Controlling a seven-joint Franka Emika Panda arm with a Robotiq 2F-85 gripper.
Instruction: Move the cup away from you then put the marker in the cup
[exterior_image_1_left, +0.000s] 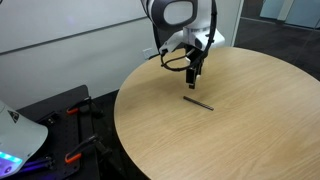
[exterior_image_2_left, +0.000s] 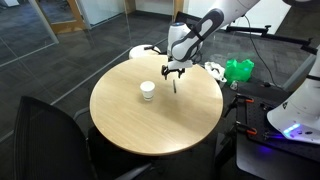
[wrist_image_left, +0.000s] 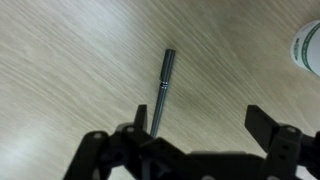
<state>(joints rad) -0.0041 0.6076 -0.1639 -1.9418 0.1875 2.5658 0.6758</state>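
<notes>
The marker (exterior_image_1_left: 198, 101) is a thin dark stick that lies flat on the round wooden table (exterior_image_1_left: 250, 130). In the wrist view the marker (wrist_image_left: 162, 90) runs from the left finger up toward the middle of the picture. The small white cup (exterior_image_2_left: 147, 91) stands upright on the table, well to one side of the arm; only part of it shows at the right edge of the wrist view. My gripper (exterior_image_1_left: 195, 70) hangs above the marker, open, with nothing between its fingers (wrist_image_left: 265, 125). In an exterior view the gripper (exterior_image_2_left: 175, 73) points down at the table.
White objects (exterior_image_2_left: 140, 50) (exterior_image_2_left: 212, 70) sit at the table's far edge, with a green item (exterior_image_2_left: 238, 70) beyond it. A dark chair (exterior_image_2_left: 50, 135) stands close to the near rim. Equipment with a white cover (exterior_image_1_left: 20, 130) sits on a black stand beside the table.
</notes>
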